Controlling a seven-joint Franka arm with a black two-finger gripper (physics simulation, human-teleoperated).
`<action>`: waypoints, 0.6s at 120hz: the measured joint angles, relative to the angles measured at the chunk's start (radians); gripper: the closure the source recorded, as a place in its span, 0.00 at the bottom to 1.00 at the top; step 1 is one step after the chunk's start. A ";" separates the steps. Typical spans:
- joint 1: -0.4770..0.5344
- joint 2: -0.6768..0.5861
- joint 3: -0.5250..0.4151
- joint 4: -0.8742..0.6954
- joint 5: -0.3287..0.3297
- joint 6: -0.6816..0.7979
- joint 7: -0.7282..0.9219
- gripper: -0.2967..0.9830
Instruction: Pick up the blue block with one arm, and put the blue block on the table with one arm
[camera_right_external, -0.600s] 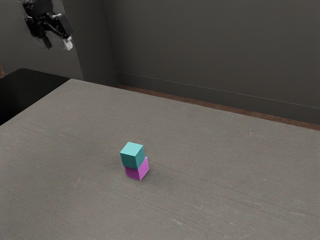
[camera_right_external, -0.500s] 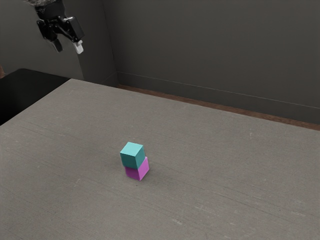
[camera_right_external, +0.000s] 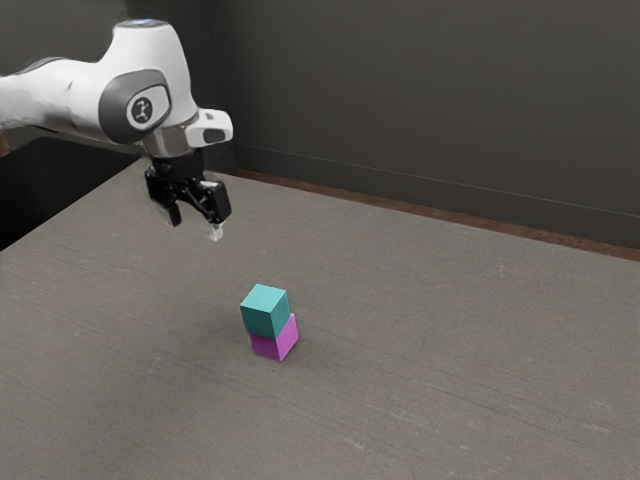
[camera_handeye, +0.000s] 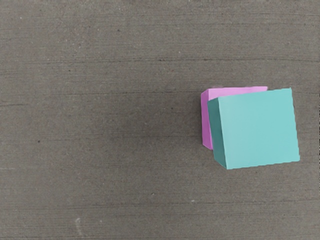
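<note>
Hovering above the table (camera_right_external: 450, 350), tool (camera_right_external: 195, 224) spread — blue block (camera_right_external: 266, 310) askew atop pink block (camera_right_external: 287, 339), dark wall (camera_right_external: 420, 100) beyond

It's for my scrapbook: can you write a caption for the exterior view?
Open gripper hovering above the table, with a blue-green block stacked on a pink block.

Room above and around, a snag below

Free air lies between the tool (camera_right_external: 195, 226) and the turquoise block (camera_right_external: 265, 311), and bare table (camera_right_external: 450, 350) surrounds the stack, leaving passage beside the upper block's sides. The obstacle is the magenta block (camera_right_external: 284, 342) directly beneath: it sticks out past two upper sides, in the way lower down. The wall (camera_right_external: 420, 100) stands beyond the table's far edge.
</note>
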 joint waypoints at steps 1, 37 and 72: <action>-0.001 -0.002 -0.002 -0.010 0.000 0.011 -0.003 0.25; -0.026 -0.011 -0.076 -0.228 0.004 0.278 -0.091 0.26; -0.038 0.106 -0.093 -0.214 0.003 0.408 -0.160 0.26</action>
